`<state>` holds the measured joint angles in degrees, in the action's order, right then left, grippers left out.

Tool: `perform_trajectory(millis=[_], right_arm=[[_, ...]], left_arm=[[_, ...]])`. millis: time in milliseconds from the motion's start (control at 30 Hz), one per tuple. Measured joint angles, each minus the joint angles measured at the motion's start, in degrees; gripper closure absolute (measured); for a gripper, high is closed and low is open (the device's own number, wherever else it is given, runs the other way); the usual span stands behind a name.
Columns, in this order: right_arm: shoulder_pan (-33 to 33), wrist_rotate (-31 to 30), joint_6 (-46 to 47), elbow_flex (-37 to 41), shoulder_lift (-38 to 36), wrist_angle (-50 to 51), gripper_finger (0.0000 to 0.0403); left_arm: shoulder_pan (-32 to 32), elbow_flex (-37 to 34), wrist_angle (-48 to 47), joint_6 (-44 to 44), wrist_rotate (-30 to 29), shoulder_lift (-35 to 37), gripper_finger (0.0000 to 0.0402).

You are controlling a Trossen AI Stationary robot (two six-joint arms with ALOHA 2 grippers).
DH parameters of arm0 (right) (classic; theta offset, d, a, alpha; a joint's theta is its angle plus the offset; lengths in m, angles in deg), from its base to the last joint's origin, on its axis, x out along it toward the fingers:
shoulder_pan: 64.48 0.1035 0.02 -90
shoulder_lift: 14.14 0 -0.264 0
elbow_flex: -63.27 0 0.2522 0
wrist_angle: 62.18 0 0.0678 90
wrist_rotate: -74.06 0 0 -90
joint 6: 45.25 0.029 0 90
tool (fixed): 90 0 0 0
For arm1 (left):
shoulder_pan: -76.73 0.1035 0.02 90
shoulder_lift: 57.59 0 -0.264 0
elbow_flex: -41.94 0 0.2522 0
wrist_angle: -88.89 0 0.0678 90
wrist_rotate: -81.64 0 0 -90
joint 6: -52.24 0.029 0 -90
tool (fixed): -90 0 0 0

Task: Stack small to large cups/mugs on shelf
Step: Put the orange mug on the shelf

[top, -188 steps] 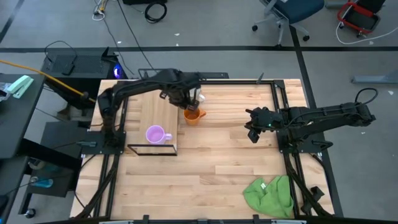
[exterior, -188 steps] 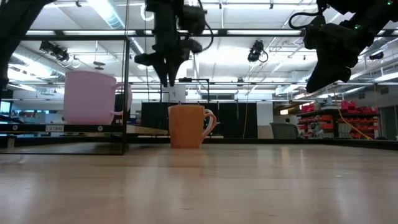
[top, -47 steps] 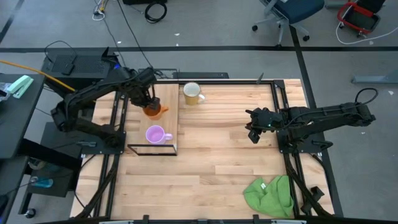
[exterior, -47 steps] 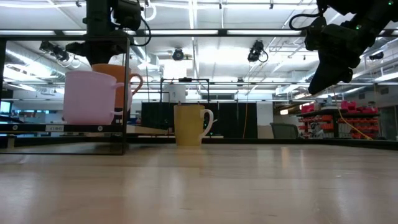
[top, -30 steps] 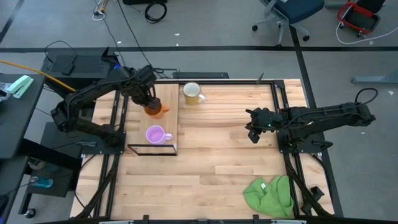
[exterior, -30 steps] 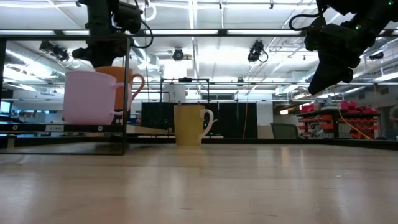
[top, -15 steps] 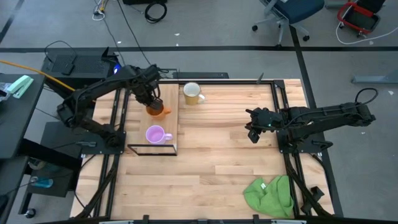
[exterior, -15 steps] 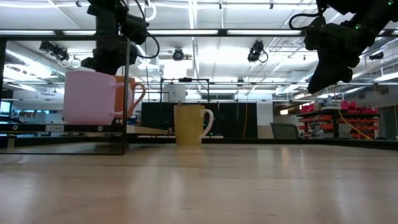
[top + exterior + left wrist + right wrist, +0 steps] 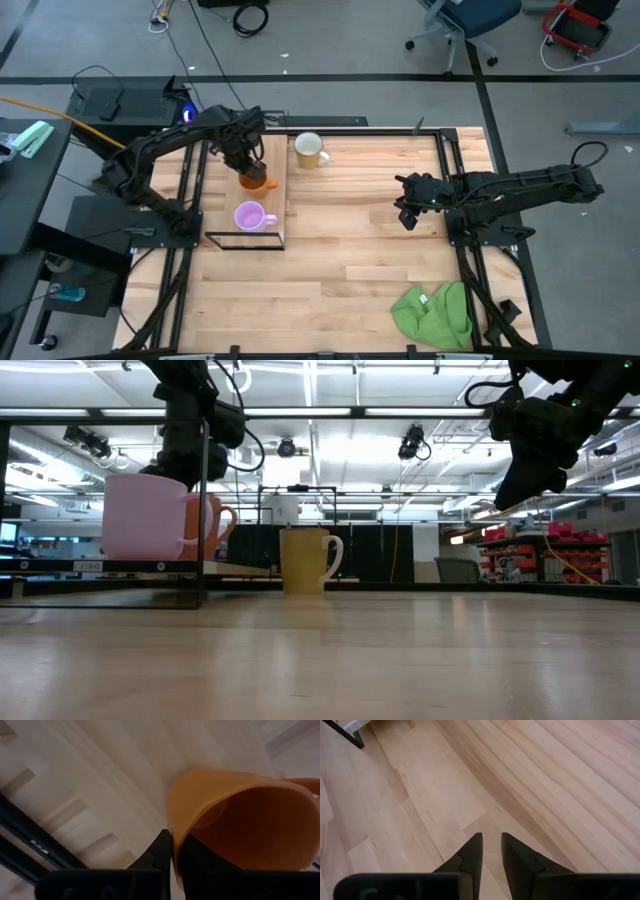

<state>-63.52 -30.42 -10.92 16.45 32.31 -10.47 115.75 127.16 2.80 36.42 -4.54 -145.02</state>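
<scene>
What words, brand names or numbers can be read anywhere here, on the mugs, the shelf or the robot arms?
None can be read.
Purple mug, orange mug and cream mug: plain, no print showing.
Shelf: a small pale label on its frame edge in the low view, too small to read.
Left gripper, right gripper: no markings visible.
Background room signs in the low view: too blurred to read.
</scene>
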Motion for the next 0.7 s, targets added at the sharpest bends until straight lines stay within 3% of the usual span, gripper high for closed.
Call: perform_trajectory(millis=[400,700], right_arm=[[0.0,0.0,0.0,0.0,-0.01,0.03,0.0325],[-0.01,0.0,0.0,0.0,0.0,0.04,0.0325]], left_arm=[[0.07,0.0,0.91,-0.03,-0.04,-1.17,0.0377],[0.07,0.0,0.42,-0.36,-0.03,-1.17,0.0346]])
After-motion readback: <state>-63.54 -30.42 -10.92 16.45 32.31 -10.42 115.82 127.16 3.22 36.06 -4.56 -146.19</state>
